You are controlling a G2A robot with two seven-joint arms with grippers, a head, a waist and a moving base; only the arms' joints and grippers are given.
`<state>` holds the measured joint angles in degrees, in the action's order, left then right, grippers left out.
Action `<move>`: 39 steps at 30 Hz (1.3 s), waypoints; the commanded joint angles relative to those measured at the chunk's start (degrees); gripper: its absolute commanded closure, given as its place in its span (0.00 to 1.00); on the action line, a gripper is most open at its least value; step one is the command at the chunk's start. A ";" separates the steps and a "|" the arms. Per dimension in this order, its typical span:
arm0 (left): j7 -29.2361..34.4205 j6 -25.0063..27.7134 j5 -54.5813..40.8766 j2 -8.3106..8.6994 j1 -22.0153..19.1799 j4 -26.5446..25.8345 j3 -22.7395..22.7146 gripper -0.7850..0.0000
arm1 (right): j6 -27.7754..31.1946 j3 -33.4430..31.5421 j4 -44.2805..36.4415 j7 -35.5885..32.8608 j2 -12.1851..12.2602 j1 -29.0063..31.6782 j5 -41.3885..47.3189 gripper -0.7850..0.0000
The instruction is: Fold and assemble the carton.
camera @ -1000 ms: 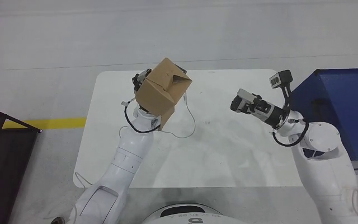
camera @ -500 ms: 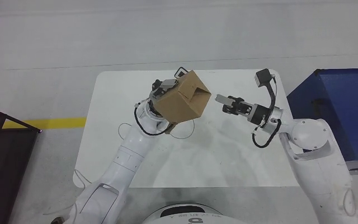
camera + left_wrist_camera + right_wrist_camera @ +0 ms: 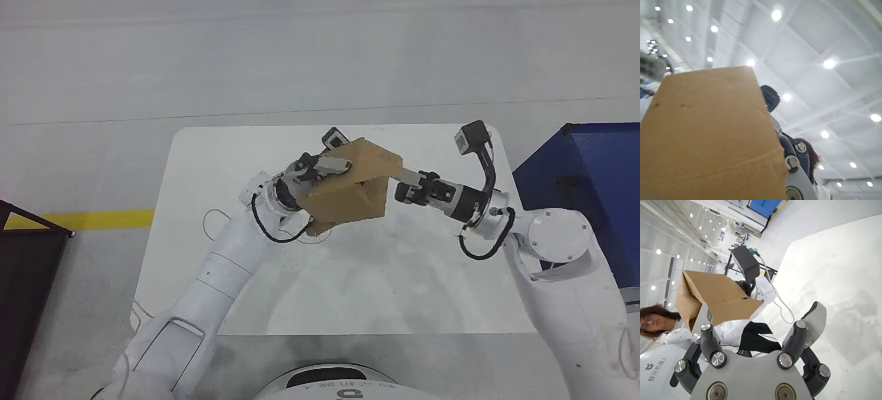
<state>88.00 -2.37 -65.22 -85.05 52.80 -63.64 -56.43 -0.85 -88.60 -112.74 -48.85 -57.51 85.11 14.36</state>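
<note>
Brown cardboard carton point(image 3: 355, 185) hangs above the middle of the white table point(image 3: 420, 290), clamped in the closed left gripper point(image 3: 325, 165). The right gripper point(image 3: 405, 187), fingers spread apart, meets its loose flap. It should, I think, push slowly against a firm left hold.

White table point(image 3: 400, 285) with rounded corners, surface faintly scuffed
</note>
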 commanded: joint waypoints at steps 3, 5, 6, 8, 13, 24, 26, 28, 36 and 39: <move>0.00 -1.34 19.93 5.08 -5.29 2.11 4.43 1.00 | -0.54 -6.40 0.13 0.89 0.43 4.32 0.87 0.00; 0.00 -2.03 23.90 7.71 -8.35 2.36 6.99 1.00 | -0.39 -9.01 -0.46 1.07 0.58 6.69 1.14 0.00; 0.00 -1.88 23.33 8.89 -9.77 2.09 7.64 1.00 | -0.13 -10.10 -0.80 1.24 0.60 7.80 1.53 0.00; 0.00 -2.03 20.88 10.97 -12.06 0.97 8.95 1.00 | 0.30 -11.78 -1.43 1.53 0.62 9.92 2.07 0.00; 0.00 1.43 13.08 14.84 -14.57 -0.47 11.38 1.00 | 1.54 -13.77 -2.88 1.95 0.57 13.82 2.67 0.00; 0.00 9.38 -3.07 16.61 -11.95 -0.29 19.23 1.00 | -2.34 -5.99 -8.18 -6.73 1.33 9.06 -7.27 0.00; 0.00 10.46 -9.30 16.21 -10.70 -0.70 19.51 1.00 | -2.88 -4.02 -8.46 -6.78 1.31 6.75 -7.65 0.00; 0.00 11.27 -18.96 15.49 -8.24 -1.98 18.89 1.00 | -2.82 -3.11 -8.38 -5.24 1.18 4.87 -6.75 0.00; 0.00 10.05 -36.34 11.52 0.01 -3.12 15.88 1.00 | -0.78 -4.10 -6.71 1.71 0.66 3.54 -0.25 0.00; 0.00 8.76 -35.27 10.02 0.86 -3.29 14.98 1.00 | -0.78 -4.10 -6.71 1.71 0.66 3.54 -0.25 0.00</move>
<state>88.00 6.84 -101.32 -74.58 53.51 -66.95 -41.17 -1.61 -92.71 -119.45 -47.13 -56.86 88.65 14.15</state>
